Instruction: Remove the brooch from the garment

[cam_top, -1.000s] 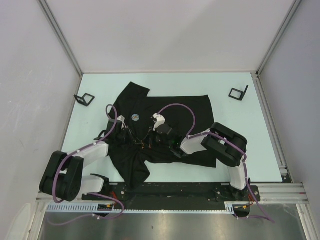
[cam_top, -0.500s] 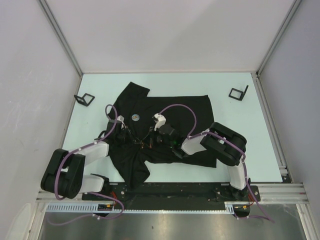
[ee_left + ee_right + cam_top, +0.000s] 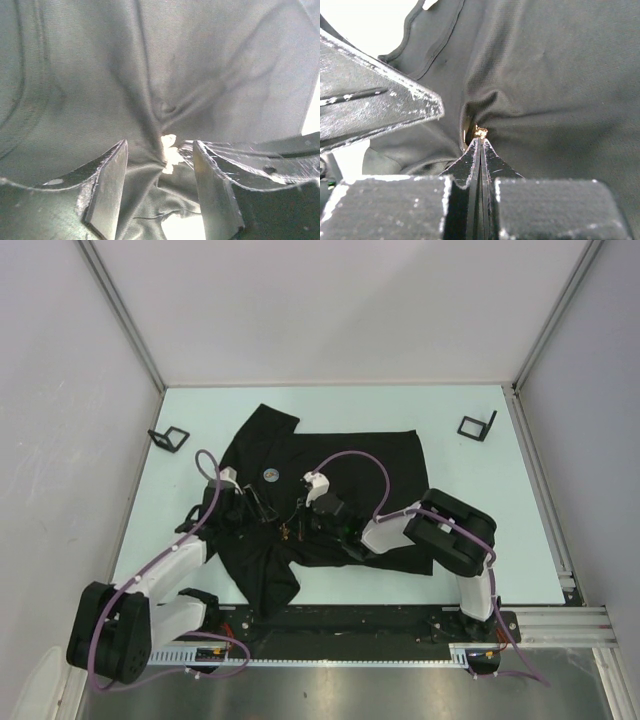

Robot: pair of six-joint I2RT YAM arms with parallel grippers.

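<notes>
The garment (image 3: 345, 455), a black T-shirt, lies spread on the pale table, with a small round pale badge (image 3: 270, 476) on its chest. The brooch (image 3: 480, 132) is a tiny gold piece in a pucker of the cloth, at the very tips of my right gripper (image 3: 480, 140), which is shut on it. In the top view the right gripper (image 3: 297, 523) sits mid-shirt with the brooch (image 3: 287, 532) beside it. My left gripper (image 3: 258, 508) is just to its left. Its jaws stand open (image 3: 159, 145) over bunched cloth (image 3: 200, 75), gripping nothing.
Two small black wire stands sit on the table, one at the far left (image 3: 168, 438) and one at the far right (image 3: 478, 426). Grey walls close in three sides. The left gripper's finger (image 3: 380, 105) reaches close to the right gripper's tips.
The left gripper has opened and let go of the cloth it was pinching. The left arm's elbow has swung down and to the left. The right gripper stays shut in place.
</notes>
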